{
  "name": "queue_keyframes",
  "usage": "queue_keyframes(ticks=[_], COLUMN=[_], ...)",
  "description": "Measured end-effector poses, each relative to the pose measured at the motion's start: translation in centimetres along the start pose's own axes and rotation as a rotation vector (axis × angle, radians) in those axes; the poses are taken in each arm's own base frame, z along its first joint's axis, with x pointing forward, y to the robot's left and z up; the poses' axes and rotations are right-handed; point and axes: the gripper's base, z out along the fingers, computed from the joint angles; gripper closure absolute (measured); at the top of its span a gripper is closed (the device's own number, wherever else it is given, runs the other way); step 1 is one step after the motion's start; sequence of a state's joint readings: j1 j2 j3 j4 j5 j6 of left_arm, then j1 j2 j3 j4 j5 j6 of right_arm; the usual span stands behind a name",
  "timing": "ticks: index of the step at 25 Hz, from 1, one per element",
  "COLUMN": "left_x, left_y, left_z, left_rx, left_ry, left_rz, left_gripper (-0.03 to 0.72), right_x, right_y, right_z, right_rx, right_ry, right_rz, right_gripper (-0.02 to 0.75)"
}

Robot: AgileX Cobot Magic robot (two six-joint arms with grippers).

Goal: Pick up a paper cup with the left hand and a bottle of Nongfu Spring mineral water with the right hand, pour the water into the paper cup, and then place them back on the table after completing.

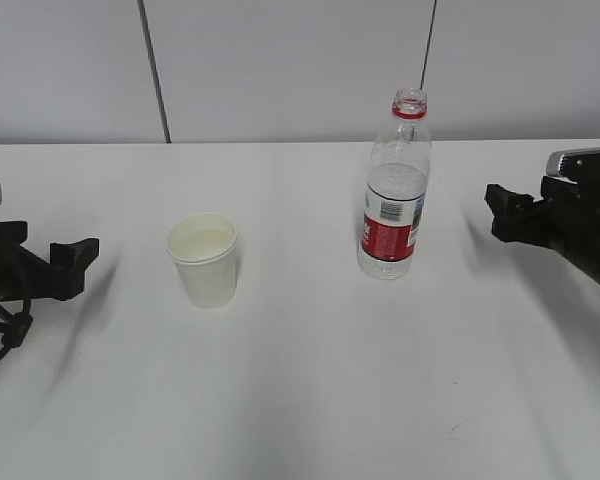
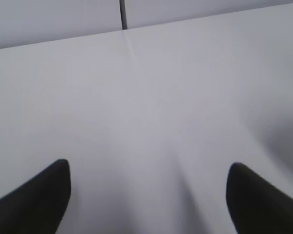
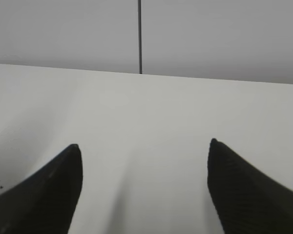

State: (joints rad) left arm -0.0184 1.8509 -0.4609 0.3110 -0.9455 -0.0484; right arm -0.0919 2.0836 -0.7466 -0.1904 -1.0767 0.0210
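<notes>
White paper cup (image 1: 204, 260), just one, stands on my table (image 1: 310, 400). Right of the cup I see one uncapped bottle (image 1: 393, 195), upright, part full. My left hand (image 1: 75, 262) and right hand (image 1: 500, 212) gape wide, holding nothing, far either side of the cup.

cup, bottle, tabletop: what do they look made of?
Cup: likely paper, matte off-white, rolled rim.
Bottle: clear thin plastic by its see-through, ridged walls; glossy red label, red neck ring, no cap.
Table: smooth matte white, probably laminate; hard to say.
</notes>
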Motion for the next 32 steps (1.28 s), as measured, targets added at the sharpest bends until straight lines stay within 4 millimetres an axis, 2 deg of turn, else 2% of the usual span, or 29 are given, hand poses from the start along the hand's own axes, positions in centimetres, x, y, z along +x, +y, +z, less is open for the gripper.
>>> queue_keyframes(ticks=[5, 7, 12, 15, 21, 25, 32], left_x=[-1.7, -2.4, -6.1, -8.1, -10.3, -10.8, -13.2], left_y=[1.1, 1.7, 3.7, 4.4, 4.8, 4.6, 4.0], left_z=[1.5, 1.9, 2.3, 1.9, 0.7, -0.1, -2.8], left_rx=[-0.037, -0.064, -0.164, -0.208, -0.231, -0.19, -0.165], left_ry=[0.093, 0.194, 0.416, 0.543, 0.802, 0.886, 0.868], left_rz=[0.03, 0.04, 0.021, -0.002, -0.086, -0.07, -0.053], left_gripper=[0.095, 0.097, 0.101, 0.102, 0.102, 0.102, 0.102], right_x=[-1.5, -2.4, -5.0, -6.8, -10.4, -11.5, -11.5], right_y=[-1.0, -1.4, -2.4, -2.9, -3.4, -2.7, -1.7], right_z=[1.4, 2.1, 3.4, 4.0, 4.1, 3.5, 2.4], right_rx=[0.055, 0.08, 0.115, 0.134, 0.119, 0.016, -0.093], right_ry=[0.147, 0.242, 0.515, 0.662, 0.885, 1.008, 1.119], right_rz=[0.022, 0.034, 0.042, 0.051, 0.029, 0.039, 0.089], right_gripper=[0.149, 0.149, 0.149, 0.15, 0.15, 0.15, 0.15])
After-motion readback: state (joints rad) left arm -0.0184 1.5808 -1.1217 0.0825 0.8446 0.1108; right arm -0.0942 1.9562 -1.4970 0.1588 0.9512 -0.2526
